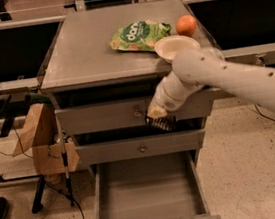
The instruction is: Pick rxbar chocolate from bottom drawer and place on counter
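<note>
With the bar (163, 124) clamped in my jaws above the open drawer (146, 193), my gripper (160, 119) hung before the upper drawers (103, 117), so I judged the carry under way, the next move needing a rise past the front edge onto the tabletop (84, 53).

One grey cabinet (97, 152) has three drawers: two upper drawers (98, 117) with one round knob (142, 148) each, and one open bottom drawer (146, 196). On the cabinet's worktop (84, 53) lie one green snack bag (139, 34), one orange (186, 25) and one white bowl (175, 46). One gripper (161, 121) hangs at the cabinet's front.
</note>
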